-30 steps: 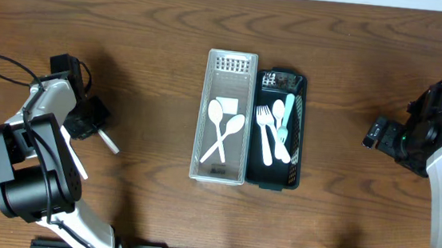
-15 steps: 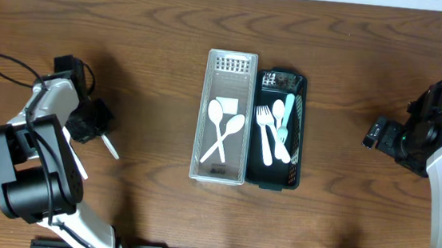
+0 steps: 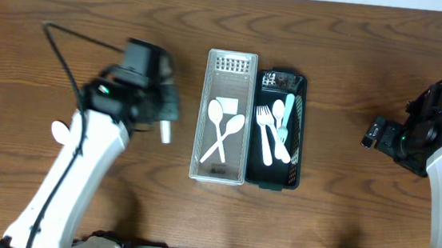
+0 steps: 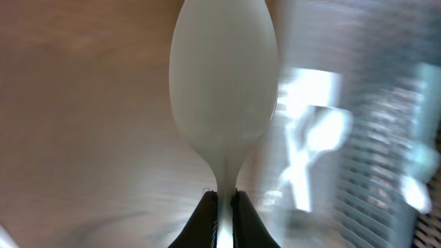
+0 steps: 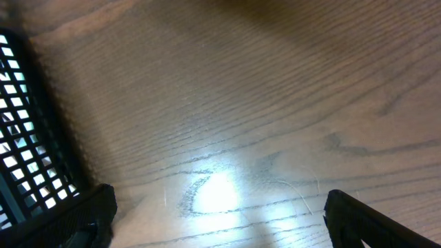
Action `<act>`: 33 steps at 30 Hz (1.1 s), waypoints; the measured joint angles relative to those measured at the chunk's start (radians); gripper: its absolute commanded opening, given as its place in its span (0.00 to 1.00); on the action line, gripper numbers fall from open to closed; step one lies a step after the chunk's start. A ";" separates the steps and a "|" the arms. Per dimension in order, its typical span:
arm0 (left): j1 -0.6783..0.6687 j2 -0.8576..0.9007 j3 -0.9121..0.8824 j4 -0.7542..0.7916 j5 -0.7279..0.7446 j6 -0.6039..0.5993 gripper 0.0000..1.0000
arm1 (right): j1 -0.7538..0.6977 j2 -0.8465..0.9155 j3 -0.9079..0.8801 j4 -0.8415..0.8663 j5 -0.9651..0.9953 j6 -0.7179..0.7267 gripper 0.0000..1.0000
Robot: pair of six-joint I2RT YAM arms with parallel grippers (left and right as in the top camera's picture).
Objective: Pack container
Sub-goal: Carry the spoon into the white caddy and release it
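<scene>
My left gripper (image 4: 222, 210) is shut on the handle of a white plastic spoon (image 4: 224, 76), held above the wood just left of the clear tray (image 3: 208, 83). In the overhead view the gripper (image 3: 164, 115) shows the spoon's end (image 3: 165, 134) sticking out toward the front. The clear tray holds two white spoons (image 3: 222, 132). The black basket (image 3: 302, 91) beside it holds a white fork, a white spoon and a teal utensil (image 3: 287, 114). My right gripper (image 3: 368, 135) is open and empty over bare wood at the right; it also shows in the right wrist view (image 5: 217, 220).
Another white utensil's bowl (image 3: 60, 132) lies on the table at the left, partly under my left arm. The black basket's mesh wall (image 5: 21, 138) shows at the left edge of the right wrist view. Arm bases stand along the front edge.
My left arm has lifted the white spoon off the table at the far left and swung right, close to the clear tray. The right arm has not moved.
</scene>
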 measured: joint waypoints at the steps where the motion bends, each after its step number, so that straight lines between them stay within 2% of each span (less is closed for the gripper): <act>1: -0.042 -0.010 0.002 0.015 0.002 0.001 0.06 | 0.000 0.000 0.000 0.000 0.000 0.000 0.99; 6: -0.235 0.012 0.003 0.105 0.003 0.004 0.06 | 0.000 0.000 0.000 0.000 -0.001 0.000 0.99; 11: -0.301 0.136 0.003 0.155 0.003 0.004 0.06 | 0.000 0.000 0.000 0.000 -0.003 0.000 0.99; 14: -0.303 0.239 0.003 0.166 0.002 0.009 0.17 | 0.000 0.000 0.000 0.000 -0.008 0.000 0.99; 15: -0.302 0.275 0.003 0.169 0.002 0.007 0.17 | 0.000 0.000 0.000 -0.001 -0.011 0.000 0.99; 16: -0.302 0.307 0.003 0.171 0.002 0.006 0.22 | 0.000 0.000 0.000 -0.003 -0.011 0.000 0.99; 18: -0.303 0.354 0.003 0.171 0.002 0.009 0.38 | 0.000 0.000 0.000 -0.007 -0.012 0.000 0.99; 21: -0.302 0.373 0.003 0.173 0.002 0.011 0.47 | 0.000 0.000 0.000 -0.008 -0.014 0.000 0.99; 28: -0.288 0.303 0.058 0.059 -0.026 0.039 0.62 | 0.000 0.000 0.000 -0.010 -0.014 0.000 0.99; 33: -0.180 0.117 0.117 -0.023 -0.087 0.049 0.75 | 0.000 0.000 -0.001 -0.010 -0.014 0.000 0.99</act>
